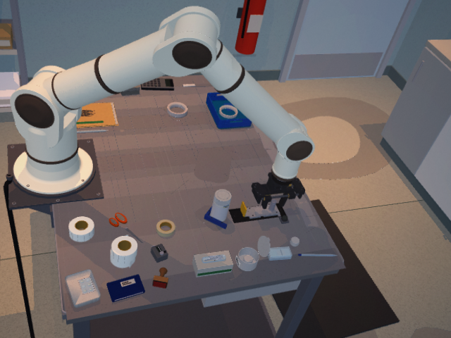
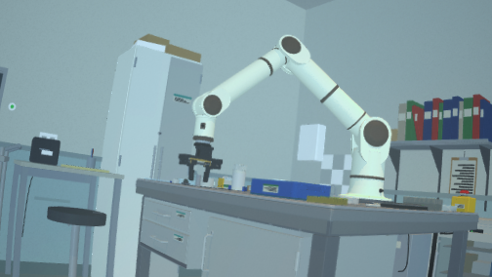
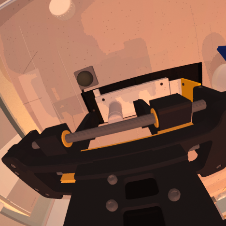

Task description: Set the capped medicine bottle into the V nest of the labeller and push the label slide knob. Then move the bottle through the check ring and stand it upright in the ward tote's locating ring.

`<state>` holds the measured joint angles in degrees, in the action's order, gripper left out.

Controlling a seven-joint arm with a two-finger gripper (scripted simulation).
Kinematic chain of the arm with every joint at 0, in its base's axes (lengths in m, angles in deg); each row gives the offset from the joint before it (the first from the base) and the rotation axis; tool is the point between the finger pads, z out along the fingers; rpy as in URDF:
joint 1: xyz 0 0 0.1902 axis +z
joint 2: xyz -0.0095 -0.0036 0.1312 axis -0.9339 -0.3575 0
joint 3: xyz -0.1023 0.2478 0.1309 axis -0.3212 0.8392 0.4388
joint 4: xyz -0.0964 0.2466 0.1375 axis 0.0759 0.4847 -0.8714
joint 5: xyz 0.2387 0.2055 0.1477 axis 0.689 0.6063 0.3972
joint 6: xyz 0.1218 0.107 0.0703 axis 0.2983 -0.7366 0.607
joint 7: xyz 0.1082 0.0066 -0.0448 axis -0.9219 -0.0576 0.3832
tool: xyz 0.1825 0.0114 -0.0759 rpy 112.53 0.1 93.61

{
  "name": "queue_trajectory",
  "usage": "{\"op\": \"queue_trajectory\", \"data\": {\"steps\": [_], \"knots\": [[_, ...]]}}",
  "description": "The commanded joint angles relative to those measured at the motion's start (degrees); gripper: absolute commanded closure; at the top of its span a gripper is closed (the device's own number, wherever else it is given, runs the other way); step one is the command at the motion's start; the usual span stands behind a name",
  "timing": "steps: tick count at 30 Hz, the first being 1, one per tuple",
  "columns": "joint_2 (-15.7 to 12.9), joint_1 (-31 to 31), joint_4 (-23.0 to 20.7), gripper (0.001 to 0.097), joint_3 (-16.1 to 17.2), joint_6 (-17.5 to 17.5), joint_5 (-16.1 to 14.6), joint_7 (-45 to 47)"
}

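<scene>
The labeller (image 1: 259, 213) is partly hidden under my gripper (image 1: 274, 208), which hangs low over its white body and black base near the table's right front. The labeller's short slide knob (image 3: 115, 111) shows between my fingers in the wrist camera. My gripper is open and holds nothing. The capped medicine bottle (image 1: 221, 205) stands upright in the blue V nest at the labeller's left, apart from my fingers. The white check ring (image 1: 177, 109) lies at the back of the table, and the blue ward tote (image 1: 228, 110) with its white locating ring sits to its right.
Behind the table are a red extinguisher (image 1: 250, 25) and a door. Along the front lie label rolls (image 1: 124, 250), tape (image 1: 165, 228), scissors (image 1: 118, 219), a stamp (image 1: 160, 278), a tissue box (image 1: 212, 263), a cup (image 1: 248, 258) and a pen (image 1: 317, 255). The table's right edge runs close beside the labeller.
</scene>
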<state>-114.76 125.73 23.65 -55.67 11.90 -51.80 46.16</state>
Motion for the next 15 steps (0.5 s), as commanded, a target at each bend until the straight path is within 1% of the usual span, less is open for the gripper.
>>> {"op": "queue_trajectory", "data": {"steps": [1,15], "knots": [[0.04,0.0,-0.03,0.0361,0.01,0.0,0.0,0.0],[0.04,0.0,-0.03,0.0641,0.01,0.0,0.0,0.0]]}}
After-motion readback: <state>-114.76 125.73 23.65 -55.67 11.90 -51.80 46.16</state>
